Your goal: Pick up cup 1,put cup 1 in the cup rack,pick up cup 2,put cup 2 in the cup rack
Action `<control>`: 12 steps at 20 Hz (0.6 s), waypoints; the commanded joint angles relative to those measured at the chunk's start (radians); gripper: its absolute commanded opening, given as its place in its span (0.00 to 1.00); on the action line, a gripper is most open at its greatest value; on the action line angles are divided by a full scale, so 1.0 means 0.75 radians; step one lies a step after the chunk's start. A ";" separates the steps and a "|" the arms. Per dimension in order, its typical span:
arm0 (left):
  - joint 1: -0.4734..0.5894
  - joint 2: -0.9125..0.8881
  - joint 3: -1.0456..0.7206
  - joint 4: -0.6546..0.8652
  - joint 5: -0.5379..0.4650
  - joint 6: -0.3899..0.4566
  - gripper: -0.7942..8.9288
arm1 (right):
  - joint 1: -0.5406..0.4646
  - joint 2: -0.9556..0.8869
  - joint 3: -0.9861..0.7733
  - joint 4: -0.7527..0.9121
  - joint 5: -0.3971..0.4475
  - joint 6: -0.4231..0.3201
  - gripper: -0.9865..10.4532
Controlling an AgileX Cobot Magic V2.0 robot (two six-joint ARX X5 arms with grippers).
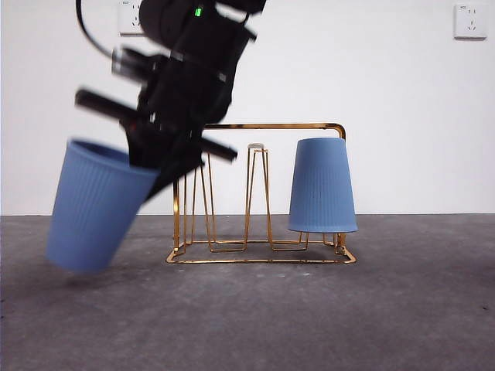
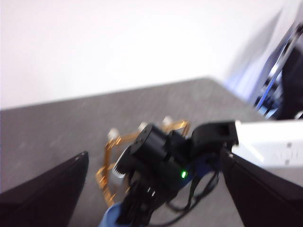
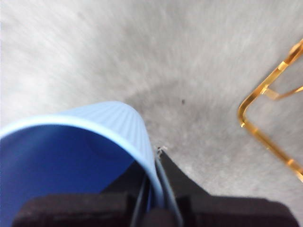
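Note:
A blue ribbed cup [image 1: 97, 209] hangs tilted just above the table, left of the gold wire cup rack [image 1: 263, 255]. My right gripper [image 1: 155, 166] is shut on its rim, one jaw inside and one outside, as the right wrist view shows [image 3: 154, 184] on the cup [image 3: 71, 156]. A second blue cup [image 1: 322, 185] sits upside down over a prong at the rack's right end. The left gripper [image 2: 154, 156] is open and high up, looking down on the right arm [image 2: 161, 151] and the rack [image 2: 106, 161].
The grey table ends at a white wall with two outlets [image 1: 470, 21]. A corner of the rack's base [image 3: 265, 137] lies beside the held cup in the right wrist view. Bare prongs [image 1: 257, 193] stand in the rack's middle and left.

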 commanded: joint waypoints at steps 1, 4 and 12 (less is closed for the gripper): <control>0.002 -0.013 -0.007 0.127 0.007 0.039 0.56 | 0.005 -0.168 -0.005 0.023 0.003 -0.030 0.07; 0.002 -0.015 -0.007 0.275 0.086 0.042 0.56 | 0.005 -0.354 -0.005 0.027 0.069 -0.061 0.07; 0.002 -0.006 -0.007 0.687 0.311 0.041 0.56 | 0.004 -0.893 -0.005 0.176 0.256 -0.182 0.07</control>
